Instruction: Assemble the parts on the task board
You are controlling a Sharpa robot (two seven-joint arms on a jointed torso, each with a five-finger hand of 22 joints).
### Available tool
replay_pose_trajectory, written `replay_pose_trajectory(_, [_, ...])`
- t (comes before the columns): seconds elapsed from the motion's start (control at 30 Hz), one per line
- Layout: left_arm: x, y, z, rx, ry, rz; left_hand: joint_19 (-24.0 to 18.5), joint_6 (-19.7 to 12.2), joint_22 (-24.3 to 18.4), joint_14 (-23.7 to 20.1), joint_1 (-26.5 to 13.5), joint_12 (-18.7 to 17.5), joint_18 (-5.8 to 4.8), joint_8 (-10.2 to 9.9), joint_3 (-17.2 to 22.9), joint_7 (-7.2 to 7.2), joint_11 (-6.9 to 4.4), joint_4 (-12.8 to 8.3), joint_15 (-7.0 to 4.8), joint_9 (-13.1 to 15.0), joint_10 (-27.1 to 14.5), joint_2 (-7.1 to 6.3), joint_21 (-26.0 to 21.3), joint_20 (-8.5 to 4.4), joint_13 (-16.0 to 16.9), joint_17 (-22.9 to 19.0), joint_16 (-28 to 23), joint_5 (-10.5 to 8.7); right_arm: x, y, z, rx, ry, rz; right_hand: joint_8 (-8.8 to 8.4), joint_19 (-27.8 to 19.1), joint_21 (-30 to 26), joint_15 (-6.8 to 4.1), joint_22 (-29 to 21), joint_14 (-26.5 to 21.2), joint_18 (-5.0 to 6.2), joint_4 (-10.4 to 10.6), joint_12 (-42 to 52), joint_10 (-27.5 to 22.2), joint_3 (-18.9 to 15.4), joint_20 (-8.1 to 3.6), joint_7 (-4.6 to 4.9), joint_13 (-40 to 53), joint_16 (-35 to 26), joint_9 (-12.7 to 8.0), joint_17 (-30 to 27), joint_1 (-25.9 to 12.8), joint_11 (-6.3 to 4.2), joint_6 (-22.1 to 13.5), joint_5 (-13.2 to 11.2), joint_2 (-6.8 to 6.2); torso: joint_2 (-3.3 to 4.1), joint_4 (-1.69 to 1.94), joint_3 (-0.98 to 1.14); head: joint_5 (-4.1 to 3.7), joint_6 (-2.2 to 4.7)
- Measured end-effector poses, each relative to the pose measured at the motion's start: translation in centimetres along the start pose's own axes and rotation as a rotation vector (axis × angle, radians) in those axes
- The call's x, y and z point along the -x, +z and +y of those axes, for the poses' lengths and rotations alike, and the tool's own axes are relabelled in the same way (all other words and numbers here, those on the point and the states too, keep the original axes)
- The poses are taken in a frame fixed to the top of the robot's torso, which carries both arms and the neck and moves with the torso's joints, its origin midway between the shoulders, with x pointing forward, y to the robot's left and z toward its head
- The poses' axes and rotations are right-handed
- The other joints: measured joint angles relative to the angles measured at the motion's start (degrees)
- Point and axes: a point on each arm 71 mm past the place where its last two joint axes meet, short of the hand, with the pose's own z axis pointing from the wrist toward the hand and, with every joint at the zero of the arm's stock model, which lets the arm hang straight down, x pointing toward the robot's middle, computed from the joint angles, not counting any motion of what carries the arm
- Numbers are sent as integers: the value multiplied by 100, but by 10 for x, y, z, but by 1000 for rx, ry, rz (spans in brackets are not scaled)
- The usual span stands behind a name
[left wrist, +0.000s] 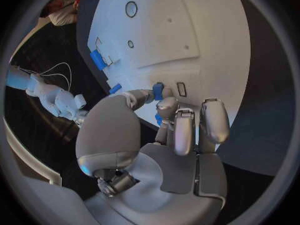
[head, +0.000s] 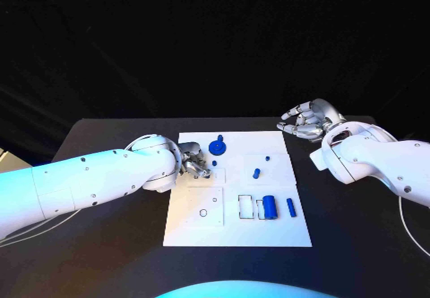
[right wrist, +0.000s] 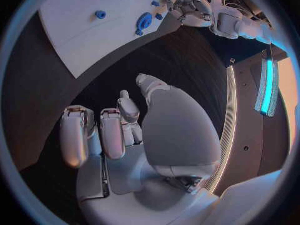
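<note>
The white task board [head: 237, 233] lies mid-table. My left hand [head: 192, 162] hovers over its left middle, thumb and a finger pinching a small blue peg [left wrist: 158, 90] beside a small slot [left wrist: 181, 89]. A blue disc part [head: 218, 147] sits near the board's far edge. Two small blue pieces [head: 257, 173] lie right of centre. A blue cylinder [head: 269, 207] and a thin blue pin [head: 291, 207] lie near the front right. My right hand [head: 307, 121] hangs off the board at the back right, fingers loosely bent and apart, holding nothing.
Black table [head: 358, 236] surrounds the board on all sides. A rectangular cut-out [head: 245, 207] and a plate with an oval hole [head: 203, 212] sit on the board's front half. A thin cable [head: 414, 233] trails at the right edge.
</note>
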Motion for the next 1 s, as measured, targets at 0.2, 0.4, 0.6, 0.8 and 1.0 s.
replay_pose_trajectory(0.2, [1, 2, -1, 6, 3, 12, 0, 32, 19, -21, -1, 11, 0, 0, 8, -13, 1, -8, -20, 0, 41, -1, 0, 0, 22, 0, 34, 33, -1, 0, 1, 1, 1, 2, 0, 0, 0, 0, 0, 0, 0, 0, 0, 0, 0, 0, 0, 0, 0, 0, 0, 0, 0, 0, 0, 0, -1, -1, -1, 0, -10])
replay_pose_trajectory(0.4, [1, 3, -2, 11, 3, 20, 31, 75, 50, 1, -136, 62, 0, 0, 8, -30, -37, -8, -42, 41, 119, 81, 22, -31, 71, -1, 67, 35, -1, 0, 1, 2, 1, 3, 0, 0, 0, 0, -1, 0, 0, 0, 0, 0, 0, 0, 0, 0, 0, 0, -1, 0, 0, 0, 0, 0, -1, -1, -1, 0, -13])
replay_pose_trajectory(0.6, [1, 6, -3, 17, 2, 24, 31, 126, 67, 1, -193, 64, 0, -1, 24, -43, -50, 7, -42, 36, 134, 124, 23, -31, 77, -1, 67, 27, -2, -1, 1, 3, 2, 5, 0, 0, 0, 0, -1, 0, 0, 0, 0, 0, 0, 0, 0, 0, 0, 0, -1, 0, 0, 0, 0, 0, -1, -2, -3, -7, -13])
replay_pose_trajectory(0.8, [2, 7, -3, 22, 1, 23, 51, 156, 84, -20, -254, 64, 0, 5, 24, -76, -59, 7, -63, 86, 164, 138, 22, -51, 81, -1, 67, 13, -2, -1, 1, 3, 2, 6, 0, 0, 0, 0, 4, 0, 0, 0, 0, 0, 0, 0, 0, 0, 0, 0, 0, 0, 0, 0, 0, 0, 4, -6, -4, -20, -20])
replay_pose_trajectory(1.0, [2, 8, -3, 24, 0, 24, 51, 161, 101, 1, -359, 64, 0, -16, -1, -81, -78, -18, -84, 95, 185, 169, 22, -51, 98, -1, 101, 12, -2, -1, 1, 3, 3, 7, 24, 0, 0, 0, 4, 0, 0, 0, 0, 0, 0, 0, 0, -14, -23, -7, 4, 0, 0, 0, 0, 0, 4, 1, -4, -38, -35])
